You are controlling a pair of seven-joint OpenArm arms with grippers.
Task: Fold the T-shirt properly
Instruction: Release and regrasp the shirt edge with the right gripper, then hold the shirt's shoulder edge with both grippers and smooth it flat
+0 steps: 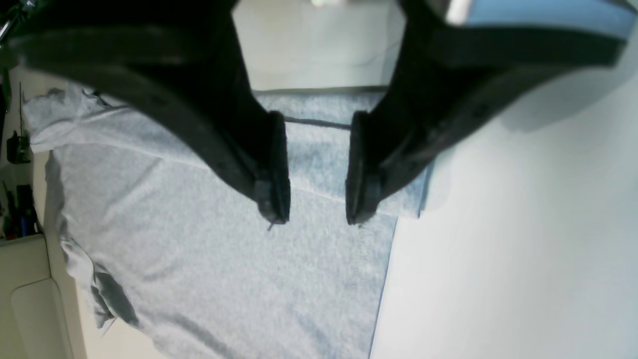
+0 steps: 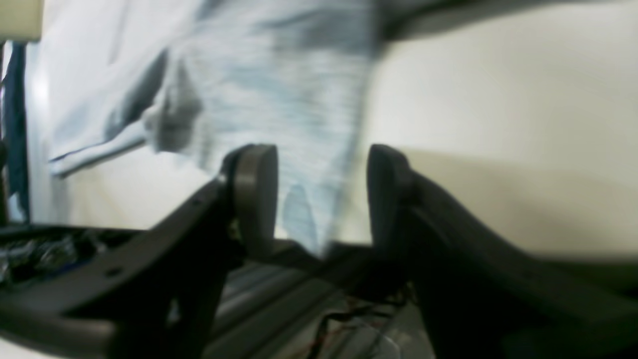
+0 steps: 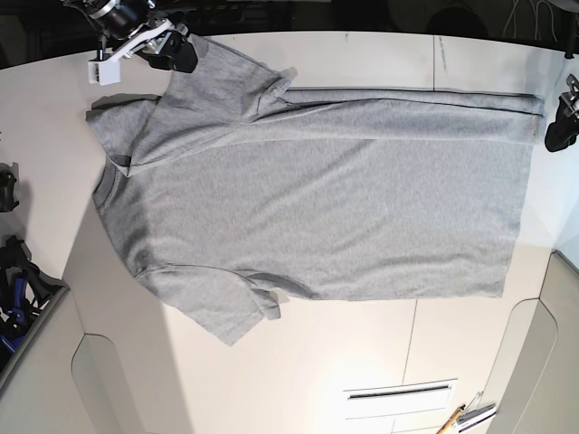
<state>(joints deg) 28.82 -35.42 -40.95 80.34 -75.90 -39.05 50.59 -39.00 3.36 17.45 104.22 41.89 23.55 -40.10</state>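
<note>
The heather-grey T-shirt (image 3: 326,203) lies flat on the white table (image 3: 380,362), neck at the left, hem at the right, plain side up. Its far long edge is folded over in a strip (image 3: 389,113). My left gripper (image 3: 560,125) is open beside the far hem corner. In the left wrist view it (image 1: 316,214) hovers over the folded strip (image 1: 319,159) with nothing between the jaws. My right gripper (image 3: 174,51) is at the far sleeve (image 3: 231,77). In the blurred right wrist view it (image 2: 321,199) is open, with grey cloth (image 2: 279,99) behind the jaws.
Dark tools (image 3: 16,280) sit off the table's left edge. A pen and clip (image 3: 466,418) lie at the near edge by a slot (image 3: 398,391). A white tag (image 3: 107,70) hangs on the right arm. The table's far edge (image 3: 380,36) runs just behind the shirt.
</note>
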